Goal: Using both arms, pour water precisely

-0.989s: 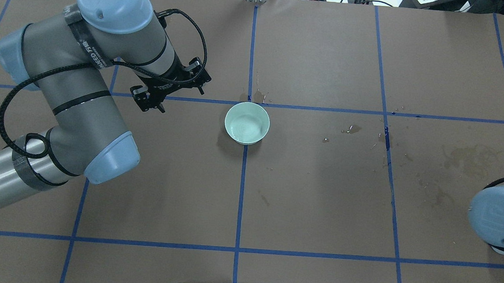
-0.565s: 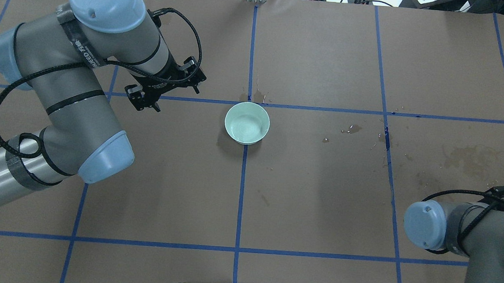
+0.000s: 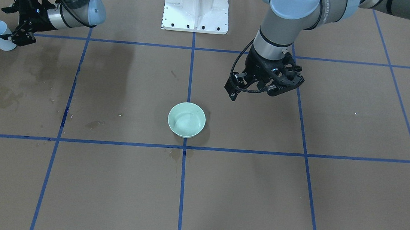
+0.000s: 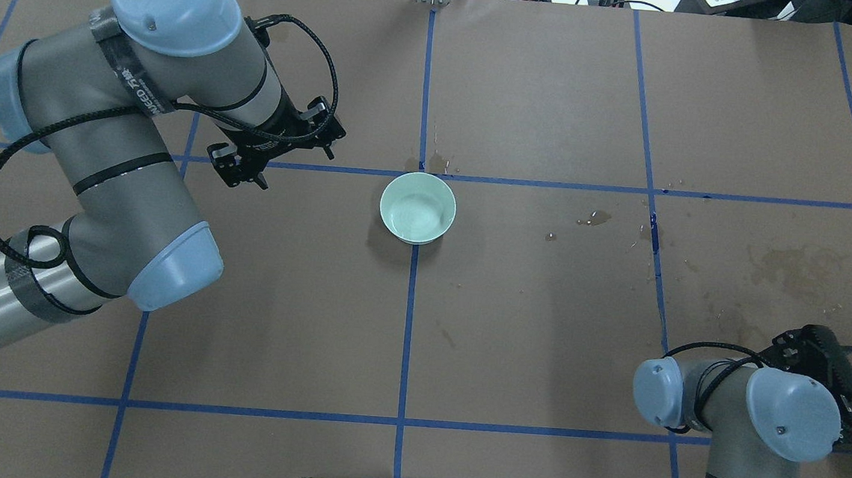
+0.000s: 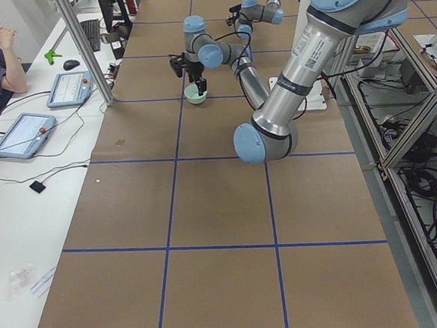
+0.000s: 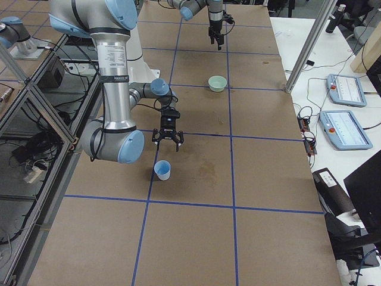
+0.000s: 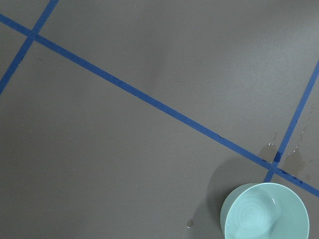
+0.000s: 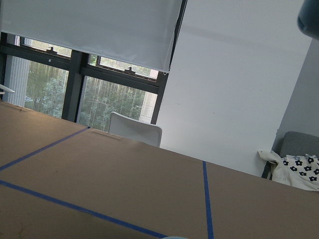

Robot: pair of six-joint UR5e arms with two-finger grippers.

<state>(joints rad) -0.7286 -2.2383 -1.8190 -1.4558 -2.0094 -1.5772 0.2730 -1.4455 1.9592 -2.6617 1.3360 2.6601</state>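
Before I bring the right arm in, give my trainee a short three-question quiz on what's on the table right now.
1. True or false: the left end effector is gripping the green bowl.
2. Where is the pale blue cup? A) inside the bowl. B) on the table by the right end effector. C) held in the left end effector.
3. How many vessels stand on the table?

Key: 1 false, it hangs beside the bowl, apart from it. 2 B. 3 two, the bowl and the cup.
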